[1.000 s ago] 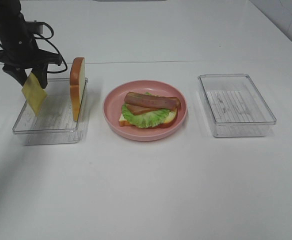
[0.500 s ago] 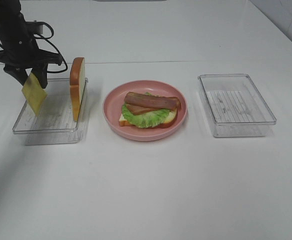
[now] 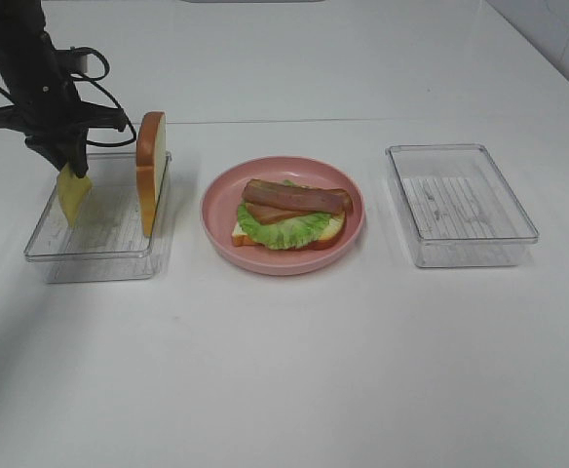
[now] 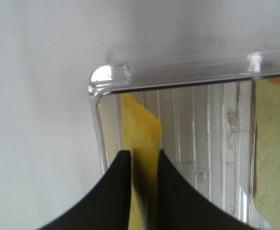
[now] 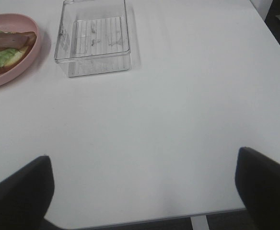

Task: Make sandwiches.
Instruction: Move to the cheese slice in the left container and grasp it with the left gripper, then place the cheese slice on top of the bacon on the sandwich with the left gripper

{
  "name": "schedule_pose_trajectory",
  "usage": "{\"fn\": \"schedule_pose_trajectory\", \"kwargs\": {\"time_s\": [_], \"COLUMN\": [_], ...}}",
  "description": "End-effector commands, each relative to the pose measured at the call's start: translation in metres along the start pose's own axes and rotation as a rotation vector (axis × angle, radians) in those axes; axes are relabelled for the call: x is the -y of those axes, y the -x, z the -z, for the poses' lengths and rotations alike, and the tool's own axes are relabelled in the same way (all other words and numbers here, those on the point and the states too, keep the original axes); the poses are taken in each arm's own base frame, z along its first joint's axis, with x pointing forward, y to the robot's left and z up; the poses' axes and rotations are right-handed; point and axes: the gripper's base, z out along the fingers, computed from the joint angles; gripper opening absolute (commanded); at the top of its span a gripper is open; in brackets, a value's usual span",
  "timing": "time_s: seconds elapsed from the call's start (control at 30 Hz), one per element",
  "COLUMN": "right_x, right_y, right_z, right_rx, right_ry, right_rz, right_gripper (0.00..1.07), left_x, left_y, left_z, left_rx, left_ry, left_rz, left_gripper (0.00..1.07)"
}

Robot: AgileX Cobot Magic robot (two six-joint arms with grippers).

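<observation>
Left wrist view: the left claw (image 4: 143,155) pinches the yellow cheese square (image 4: 140,127) over the clear tray (image 4: 110,75), beside an upright bread slice (image 3: 150,175). Beyond, bacon (image 3: 296,197) and lettuce (image 3: 280,230) lie on the other slice (image 3: 243,237) on the pink plate (image 3: 221,229); the right claw (image 5: 142,158) gapes empty.

Nothing to read anywhere in these views: no lettering, label, brand, number or sign shows on any surface. The floor of the left clear tray (image 3: 109,234) carries only moulded ribs and scuff marks, and it is the same on the right clear tray (image 3: 460,207). The pink plate (image 3: 214,219) is plain.
</observation>
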Motion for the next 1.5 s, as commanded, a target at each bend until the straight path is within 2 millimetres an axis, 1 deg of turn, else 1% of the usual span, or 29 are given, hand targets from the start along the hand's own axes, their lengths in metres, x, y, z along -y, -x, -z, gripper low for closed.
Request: {"fn": "schedule_pose_trajectory", "kwargs": {"time_s": [0.03,0.3,0.37,0.4,0.43,0.47,0.5,0.53,0.57,0.6,0.63,0.67,0.7,0.73,0.77,0.8,0.83,0.9,0.93,1.0,1.03,1.1,1.2,1.23,1.3,1.33,1.4,1.47,1.5], "right_x": [0.0,0.0,0.0,0.0,0.0,0.0,0.0,0.0,0.0,0.0,0.0,0.0,0.0,0.0,0.0,0.0,0.0,0.0,0.0,0.0,0.0,0.0,0.0,0.0,0.0,0.0,0.0,0.0,0.0], "right_y": [-0.003,-0.003,-0.003,-0.003,-0.003,-0.003,-0.003,-0.003,-0.003,-0.003,-0.003,-0.003,-0.003,-0.003,-0.003,-0.003,-0.003,-0.003,-0.003,-0.003,-0.003,-0.003,-0.003,-0.003,-0.003,-0.003,-0.003,-0.003,-0.003], "right_z": [0.003,0.003,0.003,0.003,0.003,0.003,0.003,0.003,0.003,0.003,0.003,0.003,0.003,0.003,0.003,0.003,0.003,0.003,0.003,0.003,0.003,0.003,0.003,0.003,0.003,0.003,0.003,0.003,0.003], "right_rx": [0.037,0.037,0.037,0.037,0.037,0.037,0.037,0.037,0.037,0.037,0.037,0.037,0.037,0.037,0.037,0.037,0.037,0.037,0.037,0.037,0.037,0.037,0.037,0.037,0.037,0.037,0.037,0.037,0.037], "right_ry": [-0.003,-0.003,-0.003,-0.003,-0.003,-0.003,-0.003,-0.003,-0.003,-0.003,-0.003,-0.003,-0.003,-0.003,-0.003,-0.003,-0.003,-0.003,-0.003,-0.003,-0.003,-0.003,-0.003,-0.003,-0.003,-0.003,-0.003,-0.003,-0.003], "right_rz": [0.001,0.001,0.001,0.001,0.001,0.001,0.001,0.001,0.001,0.001,0.001,0.001,0.001,0.001,0.001,0.001,0.001,0.001,0.001,0.001,0.001,0.001,0.001,0.001,0.001,0.001,0.001,0.001,0.001], "right_gripper": [0.98,0.98,0.98,0.98,0.98,0.98,0.98,0.98,0.98,0.98,0.98,0.98,0.98,0.98,0.98,0.98,0.98,0.98,0.98,0.98,0.98,0.98,0.98,0.98,0.98,0.98,0.98,0.98,0.98], "left_x": [-0.001,-0.001,0.002,0.002,0.005,0.005,0.005,0.008,0.008,0.012,0.014,0.014,0.021,0.021,0.026,0.034,0.034,0.048,0.048,0.064,0.064,0.091,0.099,0.115,0.122,0.135,0.141,0.164,0.164], "left_y": [-0.008,-0.008,-0.008,-0.008,-0.008,-0.008,-0.008,-0.008,-0.008,-0.01,-0.011,-0.011,-0.015,-0.015,-0.017,-0.022,-0.022,-0.032,-0.032,-0.041,-0.041,-0.048,-0.049,-0.05,-0.05,-0.051,-0.051,-0.051,-0.051], "left_z": [0.002,0.004,0.018,0.018,0.033,0.033,0.041,0.058,0.058,0.08,0.09,0.09,0.11,0.11,0.121,0.141,0.141,0.169,0.169,0.187,0.187,0.19,0.188,0.184,0.182,0.176,0.171,0.144,0.144], "left_rx": [-0.094,-0.089,-0.063,-0.063,-0.034,-0.034,-0.017,0.017,0.017,0.059,0.08,0.08,0.119,0.119,0.141,0.179,0.179,0.233,0.233,0.26,0.26,0.257,0.254,0.256,0.257,0.254,0.25,0.207,0.207], "left_ry": [0.012,0.011,-0.001,-0.001,-0.006,-0.006,-0.008,-0.013,-0.013,-0.021,-0.026,-0.026,-0.036,-0.036,-0.042,-0.056,-0.056,-0.087,-0.087,-0.137,-0.137,-0.238,-0.27,-0.34,-0.367,-0.42,-0.444,-0.511,-0.511], "left_rz": [0.01,0.011,0.011,0.011,0.01,0.01,0.009,0.008,0.008,0.016,0.017,0.017,0.001,0.001,-0.009,-0.025,-0.025,-0.056,-0.056,-0.088,-0.088,-0.157,-0.166,-0.191,-0.205,-0.249,-0.274,-0.333,-0.333], "left_gripper": [0.0,0.0,0.0,0.0,0.0,0.0,0.0,0.0,0.0,0.0,0.0,0.0,0.0,0.0,0.0,0.0,0.0,0.0,0.0,0.0,0.0,0.0,0.0,0.0,0.0,0.0,0.0,0.0,0.0]}}
